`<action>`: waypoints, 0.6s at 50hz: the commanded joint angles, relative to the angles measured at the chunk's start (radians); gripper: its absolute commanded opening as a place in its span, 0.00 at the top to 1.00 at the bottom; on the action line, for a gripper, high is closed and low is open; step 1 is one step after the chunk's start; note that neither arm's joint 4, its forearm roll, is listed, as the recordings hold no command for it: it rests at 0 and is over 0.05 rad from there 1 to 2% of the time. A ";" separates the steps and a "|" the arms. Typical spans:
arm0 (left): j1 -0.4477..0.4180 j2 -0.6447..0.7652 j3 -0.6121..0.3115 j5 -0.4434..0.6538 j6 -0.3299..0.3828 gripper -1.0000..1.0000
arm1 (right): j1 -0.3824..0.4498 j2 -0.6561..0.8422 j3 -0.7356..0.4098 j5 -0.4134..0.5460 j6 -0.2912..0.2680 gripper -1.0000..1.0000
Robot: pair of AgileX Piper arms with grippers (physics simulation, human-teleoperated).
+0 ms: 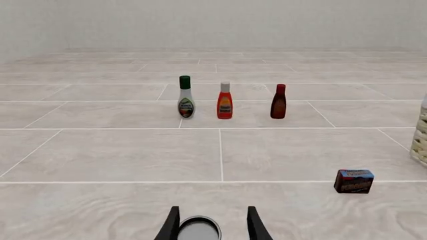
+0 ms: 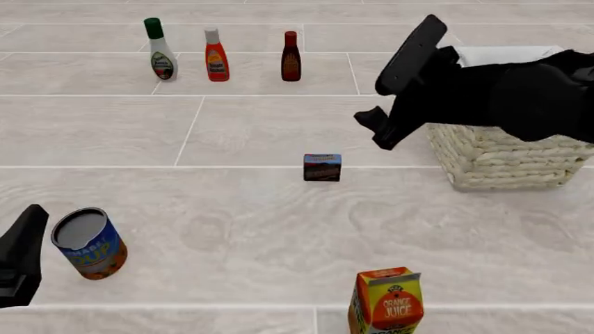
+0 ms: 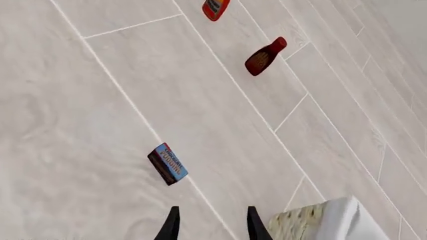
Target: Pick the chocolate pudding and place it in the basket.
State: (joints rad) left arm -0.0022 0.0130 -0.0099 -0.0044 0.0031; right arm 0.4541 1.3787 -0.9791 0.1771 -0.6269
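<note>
risk: mis-grasp of the pudding, collision with the basket

the chocolate pudding (image 2: 322, 167) is seen upright near the centre of the front view, nothing gripping it. the right gripper (image 3: 210, 222) is held above it with fingers apart and empty. the basket (image 2: 501, 156) lies at the right of the frame, under the arm. a skewed descent could topple the small box; a low carry could strike the rim. the left gripper (image 1: 211, 225) is parted around nothing, with the can (image 2: 88, 243) just beside it.
</note>
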 commanded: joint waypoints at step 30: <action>0.001 -0.007 0.002 0.005 0.000 0.00 | 0.027 0.304 -0.264 0.200 -0.269 0.00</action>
State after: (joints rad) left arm -0.0023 0.0128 -0.0108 -0.0034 0.0031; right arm 0.4757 1.6331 -1.1970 0.3293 -0.8385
